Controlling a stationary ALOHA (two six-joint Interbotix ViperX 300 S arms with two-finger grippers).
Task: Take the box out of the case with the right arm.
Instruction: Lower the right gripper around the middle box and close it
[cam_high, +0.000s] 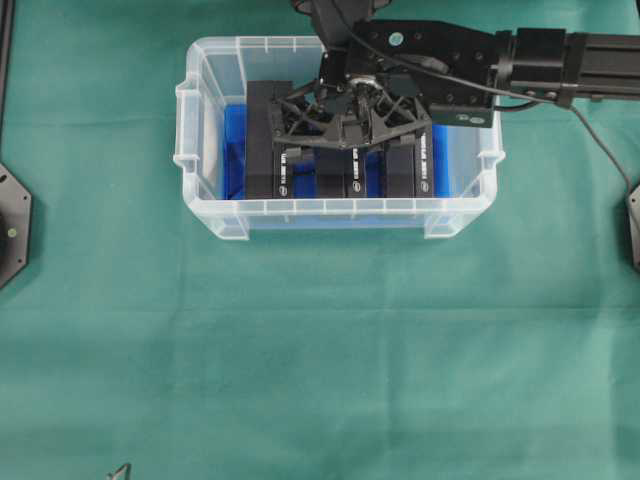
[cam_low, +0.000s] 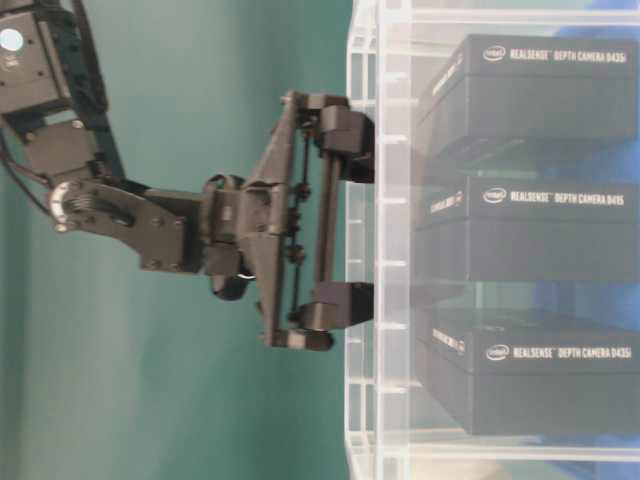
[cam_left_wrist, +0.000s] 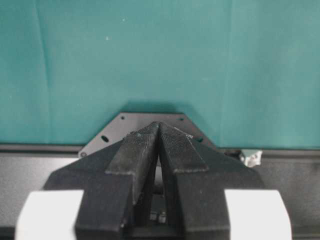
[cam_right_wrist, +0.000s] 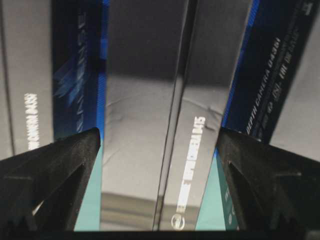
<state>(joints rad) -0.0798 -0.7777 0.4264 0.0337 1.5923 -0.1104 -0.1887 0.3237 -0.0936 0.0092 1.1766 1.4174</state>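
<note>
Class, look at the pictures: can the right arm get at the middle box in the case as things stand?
Probably yes. The right gripper hangs open directly above the middle box, the case has no lid, and its fingers line up with the gaps on either side.

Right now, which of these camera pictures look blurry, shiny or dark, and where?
Overhead view: sharp and evenly lit, with glare on the case wall. Table-level view: soft, and the case's clear wall hazes the boxes behind it. Left wrist view: the shut left pincer is crisp, while the white parts below blur. Right wrist view: the middle box shows a bright sheen, and the open right pincer fingers are dark and blurred.
</note>
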